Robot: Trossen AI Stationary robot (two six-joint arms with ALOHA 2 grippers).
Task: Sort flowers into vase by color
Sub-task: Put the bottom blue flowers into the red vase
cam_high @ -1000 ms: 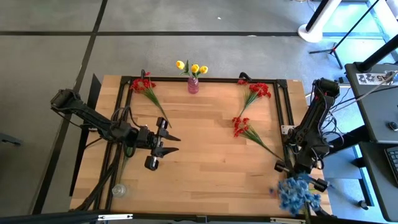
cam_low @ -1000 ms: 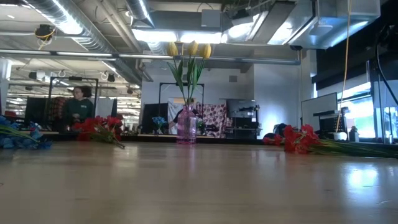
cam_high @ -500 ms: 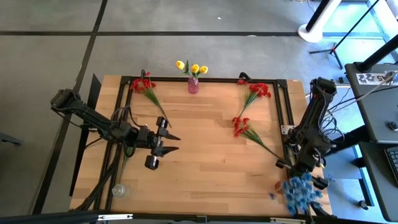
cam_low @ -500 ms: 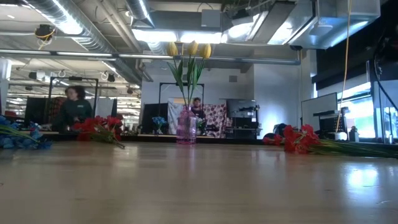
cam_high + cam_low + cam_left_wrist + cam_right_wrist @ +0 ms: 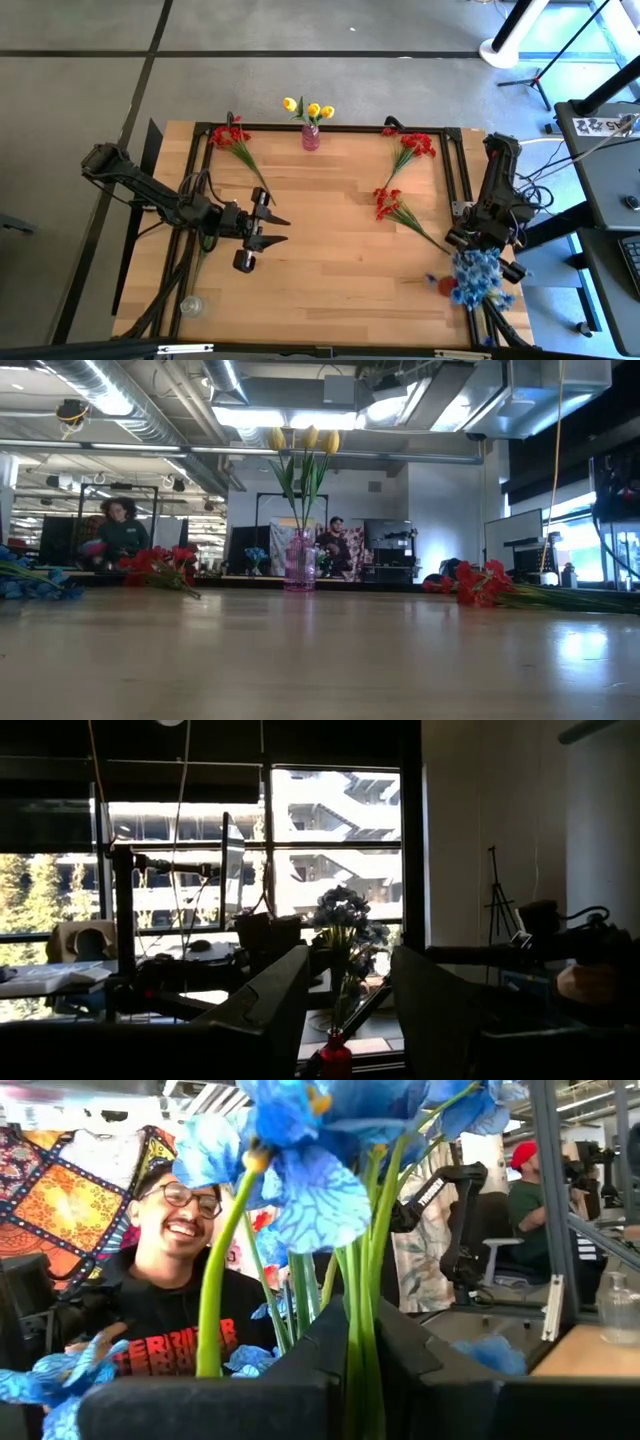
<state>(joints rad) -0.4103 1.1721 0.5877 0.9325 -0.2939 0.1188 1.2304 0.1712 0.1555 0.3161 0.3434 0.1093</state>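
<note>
The blue flowers (image 5: 477, 282) are a bunch near the table's right near corner, in my right gripper (image 5: 468, 258), which is shut on their stems. A small red vase (image 5: 446, 287) stands just left of the bunch. In the left wrist view the stems slant down to the red vase's (image 5: 335, 1055) mouth; I cannot tell whether they are inside. Yellow tulips (image 5: 308, 107) stand in a pink vase (image 5: 311, 137) at the far edge. Three red flowers (image 5: 231, 134) (image 5: 413, 145) (image 5: 387, 203) lie flat on the table. My left gripper (image 5: 284, 230) hovers open, left of the table's middle. My right gripper pinches the blue bunch by its green stems (image 5: 356, 1342), several together, between its two fingers (image 5: 300, 1380). The blue blooms (image 5: 300, 1190) stand beyond the fingertips. The bunch is lifted off the table top; its lower end is hidden from this view.
A clear glass vase (image 5: 190, 305) stands at the near left corner. A black frame (image 5: 455, 170) runs along the table's far and side edges. More blue blooms (image 5: 30, 578) lie at the low view's left edge. People (image 5: 120, 538) are in the room behind. Bare wood (image 5: 330, 260) fills the middle.
My right gripper has carried the blue bunch from the right near corner toward the far edge, staying shut on the stems. The small red vase, earlier covered by the blooms in the high view, now shows beside them. People have moved in the room behind the table.
</note>
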